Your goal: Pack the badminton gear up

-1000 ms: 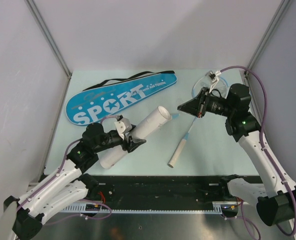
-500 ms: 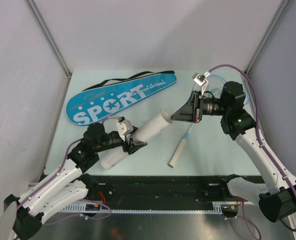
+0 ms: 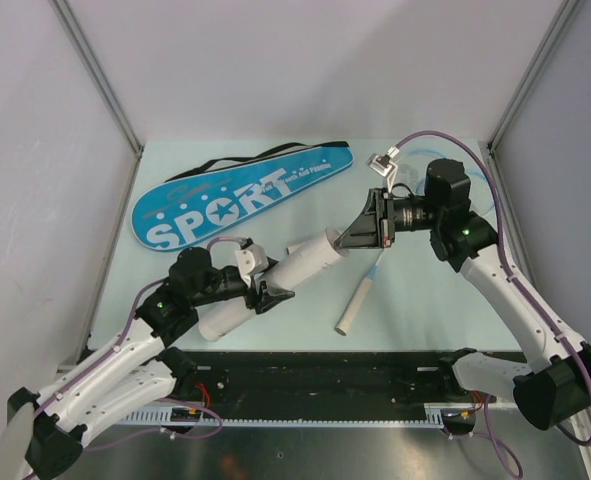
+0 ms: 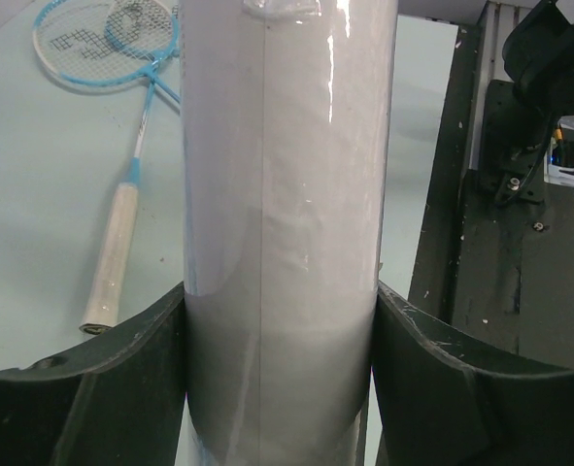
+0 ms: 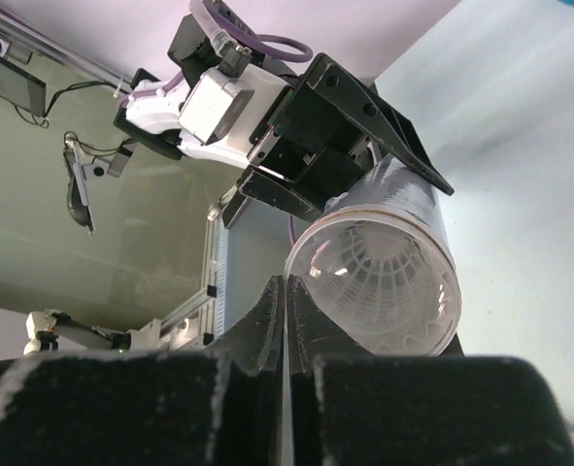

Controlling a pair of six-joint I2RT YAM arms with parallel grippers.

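Note:
My left gripper (image 3: 267,290) (image 4: 280,291) grips the long white cardboard tube (image 3: 295,268) (image 4: 282,194) and holds it slanted above the table. In the right wrist view the tube's mouth faces me with a white shuttlecock (image 5: 388,277) inside, behind a clear cap (image 5: 311,257). My right gripper (image 3: 347,240) (image 5: 285,282) is shut, its tips pinching the cap's left rim. Two light-blue rackets (image 4: 107,39) lie together; two white handles show, one mostly behind the tube. The blue "SPORT" cover (image 3: 240,195) lies at the back left.
The black rail (image 3: 325,385) with the arm bases runs along the near edge. Grey walls close the table's sides and back. The right arm (image 3: 495,270) hangs over the racket heads.
My right gripper has swung left from over the racket heads to the tube's open end. The left gripper has shifted the tube slightly down.

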